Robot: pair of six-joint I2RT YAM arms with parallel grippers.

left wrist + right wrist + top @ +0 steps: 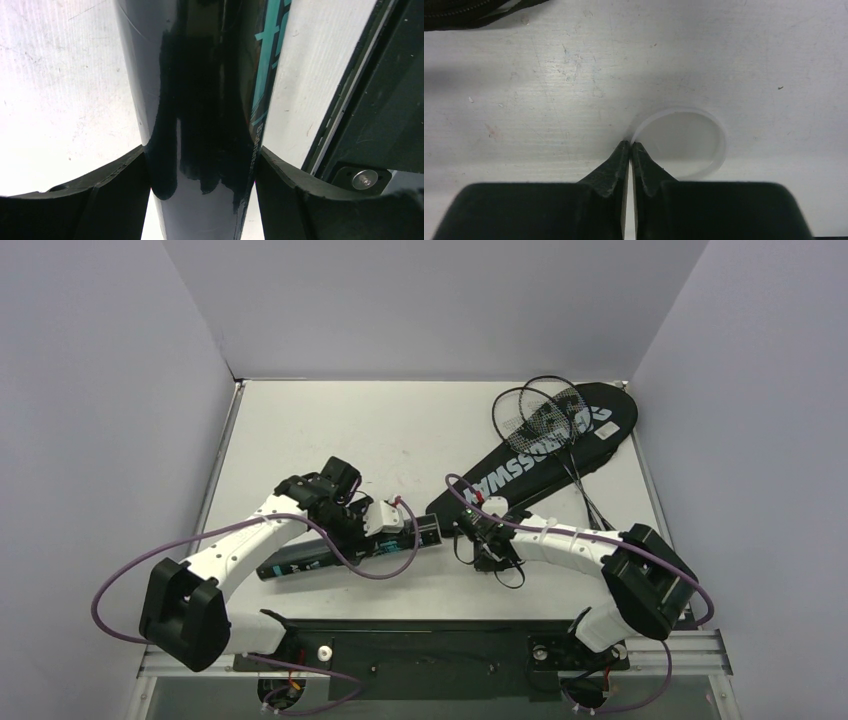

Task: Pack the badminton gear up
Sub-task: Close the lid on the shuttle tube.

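Glossy black tube (300, 562): stiff, slick, probably light, so best squeezed across its width near one end. Sits toward the front of the worktop (330, 430), left end effector (202, 167) clamped around it, arm low and reaching rightward. Right end effector (630, 150) pinched shut at the clear cap (684, 145) rim, wrist tipped down; can't tell if it's caught.

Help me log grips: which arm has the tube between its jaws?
The left gripper: its jaws clamp the tube. The right gripper's jaws are closed at a clear cap's rim.
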